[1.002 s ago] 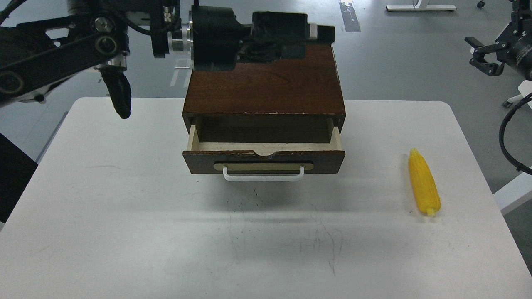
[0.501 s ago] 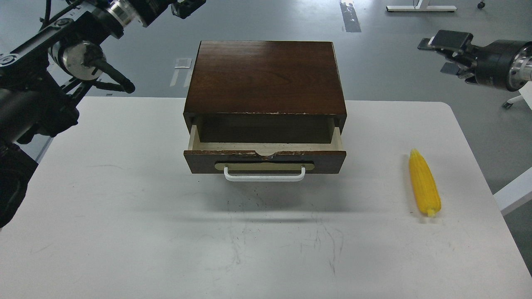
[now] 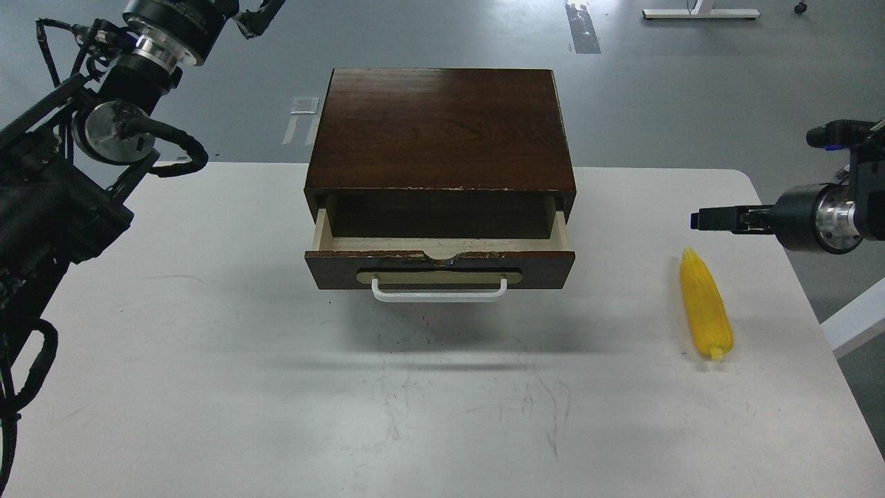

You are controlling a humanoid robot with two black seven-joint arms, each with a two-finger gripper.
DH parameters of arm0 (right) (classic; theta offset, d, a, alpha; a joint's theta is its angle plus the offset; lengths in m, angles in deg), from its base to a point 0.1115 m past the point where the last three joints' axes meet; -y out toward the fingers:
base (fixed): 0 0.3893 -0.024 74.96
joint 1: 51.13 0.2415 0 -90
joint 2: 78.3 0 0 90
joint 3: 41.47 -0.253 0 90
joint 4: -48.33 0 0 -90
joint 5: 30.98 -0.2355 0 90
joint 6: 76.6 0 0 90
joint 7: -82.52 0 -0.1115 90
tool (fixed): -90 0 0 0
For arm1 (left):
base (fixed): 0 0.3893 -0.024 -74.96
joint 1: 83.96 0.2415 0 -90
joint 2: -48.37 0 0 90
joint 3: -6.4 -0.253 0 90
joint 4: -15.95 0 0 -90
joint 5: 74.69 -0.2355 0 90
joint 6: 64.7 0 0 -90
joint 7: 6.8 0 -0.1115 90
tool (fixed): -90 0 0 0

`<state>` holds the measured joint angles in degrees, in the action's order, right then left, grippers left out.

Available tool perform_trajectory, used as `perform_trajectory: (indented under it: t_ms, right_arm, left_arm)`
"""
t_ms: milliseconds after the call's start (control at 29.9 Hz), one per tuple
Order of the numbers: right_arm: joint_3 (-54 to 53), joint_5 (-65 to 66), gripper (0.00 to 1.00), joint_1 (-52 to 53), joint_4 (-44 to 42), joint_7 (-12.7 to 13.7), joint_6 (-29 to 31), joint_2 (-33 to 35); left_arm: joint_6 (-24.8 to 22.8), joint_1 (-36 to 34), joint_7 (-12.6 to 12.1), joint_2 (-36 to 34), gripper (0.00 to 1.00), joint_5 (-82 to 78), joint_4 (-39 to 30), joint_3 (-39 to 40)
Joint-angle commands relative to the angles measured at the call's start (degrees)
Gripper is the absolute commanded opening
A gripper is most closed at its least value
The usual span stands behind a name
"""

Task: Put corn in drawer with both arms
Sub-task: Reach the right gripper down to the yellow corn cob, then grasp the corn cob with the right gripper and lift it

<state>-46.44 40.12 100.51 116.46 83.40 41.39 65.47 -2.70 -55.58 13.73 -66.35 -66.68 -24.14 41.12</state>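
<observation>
The yellow corn [image 3: 705, 306] lies on the white table [image 3: 207, 360] at the right, its tip pointing away from me. The drawer [image 3: 440, 268] is pulled partly out of the dark wooden box [image 3: 442, 124]; its pale interior looks empty and the white handle faces me. My right gripper [image 3: 704, 219] comes in from the right edge, well above the table near the corn's tip in the view, apart from it; its fingers cannot be told apart. My left gripper [image 3: 257, 14] is at the top edge, left of the box, mostly cut off.
The table's right edge is close to the corn. Left arm links and looping cables [image 3: 173, 149] hang over the table's left side. Grey floor with a white stand base [image 3: 698, 12] lies beyond the table.
The left arm has swung up and left, off the box top, to the top left corner. The right arm has come down but is still well above the table and moving. Corn and drawer have not moved.
</observation>
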Motion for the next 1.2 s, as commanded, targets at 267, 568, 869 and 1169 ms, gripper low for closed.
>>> perform_trajectory:
  t_ms: [267, 568, 869, 1169]
  right_arm:
    - [0.30, 0.00, 0.88, -5.65, -6.69, 2.01, 0.01, -5.60]
    - [0.22, -0.17, 0.70, -8.47, -10.83, 2.54, 0.01, -10.88]
    - [0.30, -0.17, 0.37, -9.70, -10.65, 2.63, 0.01, -11.06]
    - [-0.75, -0.79, 0.08, -6.02, -7.76, 2.63, 0.01, -9.39]
  left_arm:
    - [0.00, -0.26, -0.05, -0.41, 0.98, -0.01, 0.02, 0.44]
    - [0.00, -0.35, -0.22, -0.59, 0.98, -0.27, -0.25, 0.26]
    - [0.00, -0.26, -0.84, -0.85, 0.98, -0.62, -0.25, -0.35]
    - [0.00, -0.35, -1.28, -0.85, 0.98, -0.71, -0.34, -0.53]
